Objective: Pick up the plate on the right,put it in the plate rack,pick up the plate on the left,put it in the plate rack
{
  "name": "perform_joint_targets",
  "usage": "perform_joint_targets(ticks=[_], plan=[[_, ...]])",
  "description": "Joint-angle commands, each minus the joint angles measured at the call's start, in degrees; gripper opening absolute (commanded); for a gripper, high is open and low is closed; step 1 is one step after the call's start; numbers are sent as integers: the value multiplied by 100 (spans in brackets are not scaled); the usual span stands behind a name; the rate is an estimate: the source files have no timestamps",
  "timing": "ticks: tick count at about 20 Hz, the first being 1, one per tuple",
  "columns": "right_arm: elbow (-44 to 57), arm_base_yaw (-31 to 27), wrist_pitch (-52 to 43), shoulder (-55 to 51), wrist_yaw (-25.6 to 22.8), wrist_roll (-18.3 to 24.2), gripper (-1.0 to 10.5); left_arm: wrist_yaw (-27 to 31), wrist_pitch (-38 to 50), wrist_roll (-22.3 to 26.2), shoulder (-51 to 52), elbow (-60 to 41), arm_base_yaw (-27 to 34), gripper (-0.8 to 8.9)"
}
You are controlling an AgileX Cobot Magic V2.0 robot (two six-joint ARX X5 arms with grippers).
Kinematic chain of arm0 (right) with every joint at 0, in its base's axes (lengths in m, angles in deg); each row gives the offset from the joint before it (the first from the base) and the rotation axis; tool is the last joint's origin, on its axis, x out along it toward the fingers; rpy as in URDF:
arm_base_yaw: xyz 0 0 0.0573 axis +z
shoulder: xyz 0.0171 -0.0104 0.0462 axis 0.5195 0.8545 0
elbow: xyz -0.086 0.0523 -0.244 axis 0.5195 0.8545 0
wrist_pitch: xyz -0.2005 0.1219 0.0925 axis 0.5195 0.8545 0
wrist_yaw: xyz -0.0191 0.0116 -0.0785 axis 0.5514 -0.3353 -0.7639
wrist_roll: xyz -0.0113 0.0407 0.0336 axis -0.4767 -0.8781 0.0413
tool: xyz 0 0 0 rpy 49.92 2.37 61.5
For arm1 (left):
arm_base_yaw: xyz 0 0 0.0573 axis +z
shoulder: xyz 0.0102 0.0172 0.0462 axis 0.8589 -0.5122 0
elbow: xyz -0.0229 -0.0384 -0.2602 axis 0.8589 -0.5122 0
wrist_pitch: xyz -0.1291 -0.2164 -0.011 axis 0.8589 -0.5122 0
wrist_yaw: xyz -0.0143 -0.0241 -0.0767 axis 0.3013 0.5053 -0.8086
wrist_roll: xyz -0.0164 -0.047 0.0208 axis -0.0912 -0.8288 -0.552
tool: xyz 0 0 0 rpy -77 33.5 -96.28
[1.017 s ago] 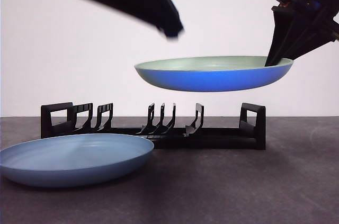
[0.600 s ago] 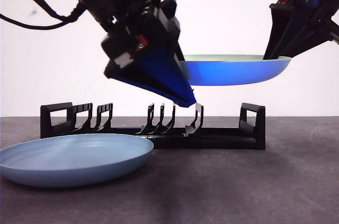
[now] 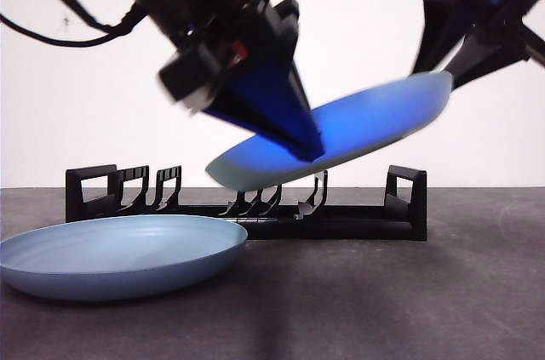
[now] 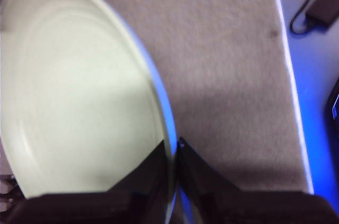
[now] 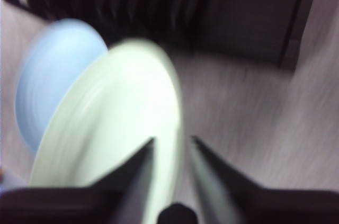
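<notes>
Dark table, white wall (plain), black cable

The front camera sits low, level with the surface, facing the rack closely. Both wrist cameras look down, sharing the blue plate.

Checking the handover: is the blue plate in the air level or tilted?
Tilted: the blue plate slopes down toward the pale plate's side, above the plate rack, gripped by the left hand only.

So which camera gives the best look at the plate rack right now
The front view: the plate rack shows end to end behind the light blue plate, dividers sharp. The right wrist view shows it only as a dark blur. The left wrist view shows none of it.
</notes>
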Motion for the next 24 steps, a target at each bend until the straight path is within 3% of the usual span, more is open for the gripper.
perform_joint_targets(ticks=[1, 5, 8, 12, 14, 20, 24], plan=[[-85, 0, -374, -295, -415, 31, 224, -7, 179, -459, 7, -11, -186, -9], [-85, -13, -1268, -881, -894, 31, 220, 66, 496, -1740, 219, -11, -240, -8], [-85, -81, -1587, -1198, -1281, 31, 218, 304, 734, -2616, 560, -11, 127, -8], [-85, -129, -1585, -1281, -1685, 31, 218, 271, 1003, -3104, 1255, -11, 916, -9], [-85, -151, -1569, -1281, -1727, 24, 218, -175, 1049, -3163, 1565, -11, 1480, -9], [-85, -151, -1567, -1281, -1725, -15, 218, -2308, 1550, -4207, 1580, -11, 3152, -9], [-85, -151, -1563, -1281, -1725, -17, 218, -3128, 1969, -4745, 1405, -11, 4094, -9]])
